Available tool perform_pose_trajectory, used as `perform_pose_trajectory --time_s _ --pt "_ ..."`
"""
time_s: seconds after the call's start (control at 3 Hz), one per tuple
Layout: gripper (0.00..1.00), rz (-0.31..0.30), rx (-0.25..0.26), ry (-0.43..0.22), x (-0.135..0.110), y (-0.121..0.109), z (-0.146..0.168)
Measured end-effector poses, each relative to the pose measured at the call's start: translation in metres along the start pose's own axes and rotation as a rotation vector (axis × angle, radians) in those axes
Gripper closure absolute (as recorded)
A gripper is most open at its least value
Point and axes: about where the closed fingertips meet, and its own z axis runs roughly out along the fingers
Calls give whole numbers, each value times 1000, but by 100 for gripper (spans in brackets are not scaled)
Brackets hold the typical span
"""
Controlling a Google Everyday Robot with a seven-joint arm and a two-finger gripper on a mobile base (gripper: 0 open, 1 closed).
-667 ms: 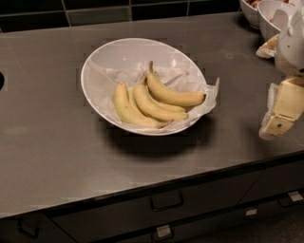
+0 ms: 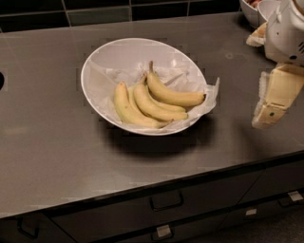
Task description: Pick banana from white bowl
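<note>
The white bowl (image 2: 99,71) sits in the middle of the grey counter, lined with crumpled white paper. Several bananas lie in its front right half. The banana (image 2: 173,96) is the rear, deeper yellow one, with its dark tip pointing right and its thin stem pointing to the back. The paler bananas (image 2: 142,108) lie just in front of it, touching it. My gripper (image 2: 271,105) hangs at the right of the view, above the counter, apart from the bowl and empty, roughly level with the bowl's right rim.
Small white bowls (image 2: 254,10) with reddish contents stand at the back right, behind my arm. A dark tiled wall runs along the back. The counter's front edge (image 2: 152,190) has drawers with handles below it. A dark round shape (image 2: 1,80) is at the left edge.
My gripper has shifted slightly to the left and up. The bowl and bananas have not moved.
</note>
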Motion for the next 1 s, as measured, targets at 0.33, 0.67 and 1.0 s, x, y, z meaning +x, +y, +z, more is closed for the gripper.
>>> perform_pose_trajectory --time_s 0.33,0.67,1.0 --pt "0 -86 15 5 -33 -15 -5" --pt "0 -158 17 1 -66 -29 0" --pt "0 -87 20 -25 -91 -52 33"
